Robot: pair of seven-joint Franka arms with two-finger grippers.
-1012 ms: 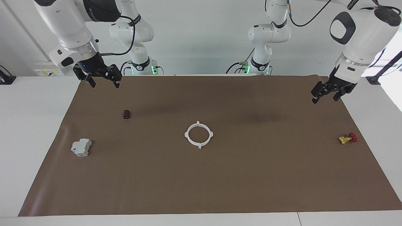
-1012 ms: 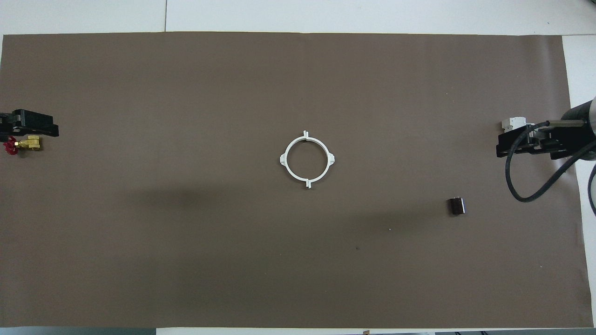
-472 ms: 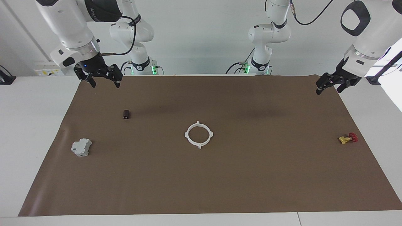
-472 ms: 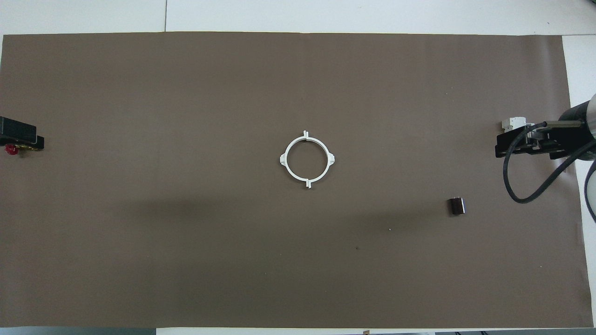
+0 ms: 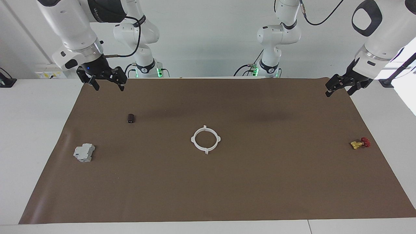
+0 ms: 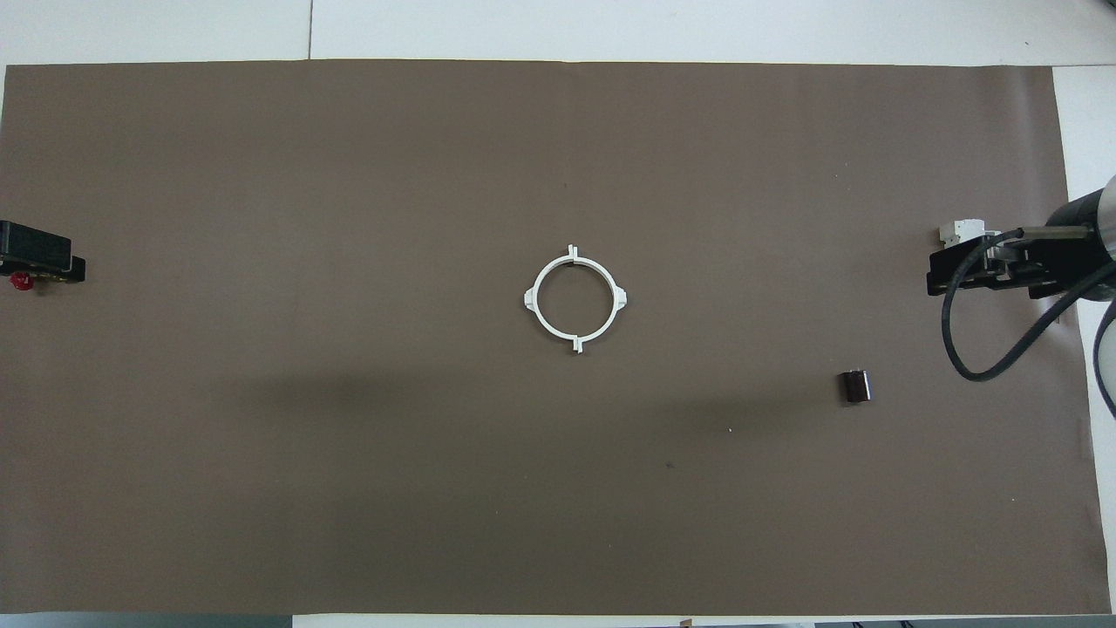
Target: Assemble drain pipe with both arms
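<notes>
The drain pipe point(image 5: 205, 139), a closed white ring with four tabs, lies flat at the middle of the brown mat point(image 5: 227, 195) on the bench point(image 5: 29, 130). No writing on any part can be read. Toward my right arm's end from the ring lie a small dark cylinder point(image 5: 130, 118), nearer to me, and a grey blocky part point(image 5: 84, 152). Toward my left arm's end lies a yellow valve with red handle point(image 5: 360, 143). Nothing lies just beside the ring. My left pincer point(image 5: 338, 90) and right pincer point(image 5: 106, 83) hang raised over the mat's two ends, both with fingers spread and empty.
</notes>
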